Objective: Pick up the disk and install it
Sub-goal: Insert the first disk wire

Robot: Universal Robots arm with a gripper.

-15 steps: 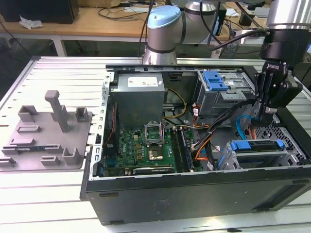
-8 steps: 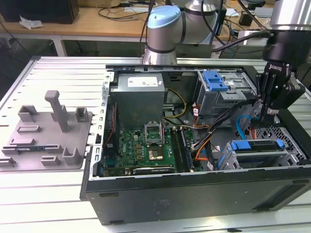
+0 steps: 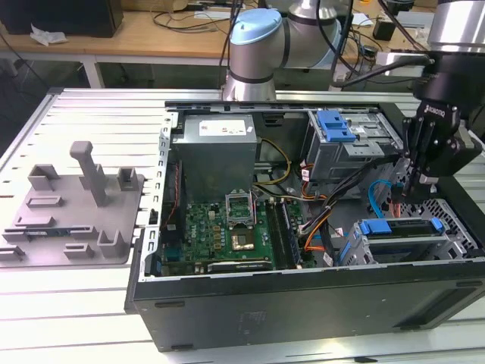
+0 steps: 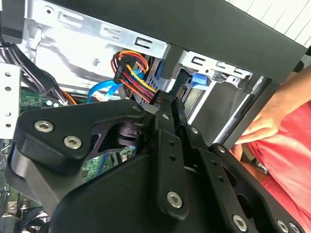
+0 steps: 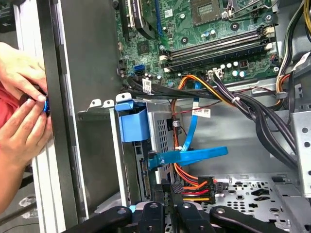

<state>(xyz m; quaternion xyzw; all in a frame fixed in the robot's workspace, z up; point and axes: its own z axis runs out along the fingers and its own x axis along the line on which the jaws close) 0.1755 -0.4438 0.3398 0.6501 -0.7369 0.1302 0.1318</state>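
Note:
The disk, silver with a blue plastic frame, lies in the lower drive bay at the open computer case's corner, on the exterior view's right. In the first wrist view the disk sits in that bay behind its blue frame tab. My gripper hangs just above and behind the bay, fingers pointing down and closed on something between them. Its tips seem to hold a black power connector with orange, red and yellow wires. In the second wrist view the gripper points at the same wire bundle.
The grey power supply box, the green motherboard and an upper drive cage with a blue latch fill the case. A flat blue cable crosses near the bay. A person's hands hold something outside the case wall. A grey fixture lies on the table.

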